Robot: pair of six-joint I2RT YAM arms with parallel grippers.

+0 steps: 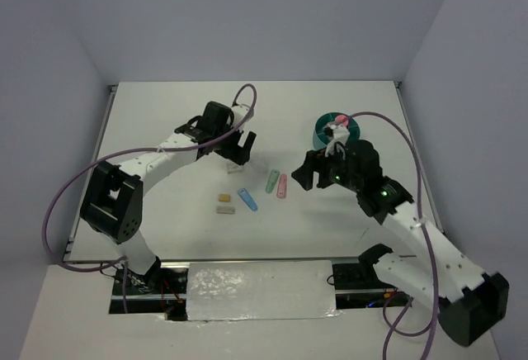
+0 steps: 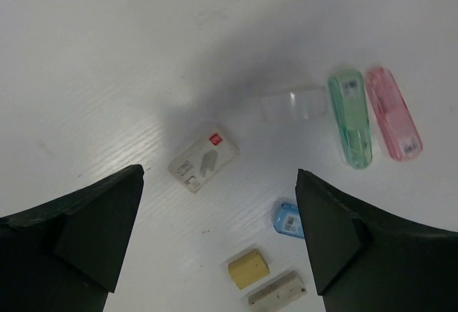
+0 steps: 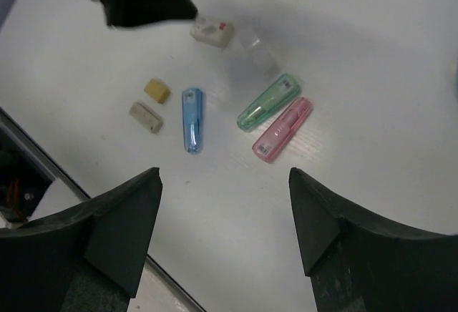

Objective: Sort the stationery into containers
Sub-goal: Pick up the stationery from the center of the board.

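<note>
The stationery lies mid-table: a green capsule (image 1: 272, 180), a pink capsule (image 1: 282, 185), a blue capsule (image 1: 247, 200), a yellow eraser (image 1: 223, 198) and a beige eraser (image 1: 223, 209). The left wrist view also shows a white eraser with a red label (image 2: 204, 158) and a clear capsule (image 2: 292, 104). My left gripper (image 1: 235, 149) is open and empty, hovering over the white eraser. My right gripper (image 1: 307, 172) is open and empty, just right of the pink capsule (image 3: 283, 129). The teal tub (image 1: 322, 133) stands behind the right gripper with a pink-capped piece (image 1: 337, 119) in it.
Purple cables loop over both arms. A foil-covered strip (image 1: 260, 290) lies along the table's near edge between the arm bases. White walls close in the table on the far side and both flanks.
</note>
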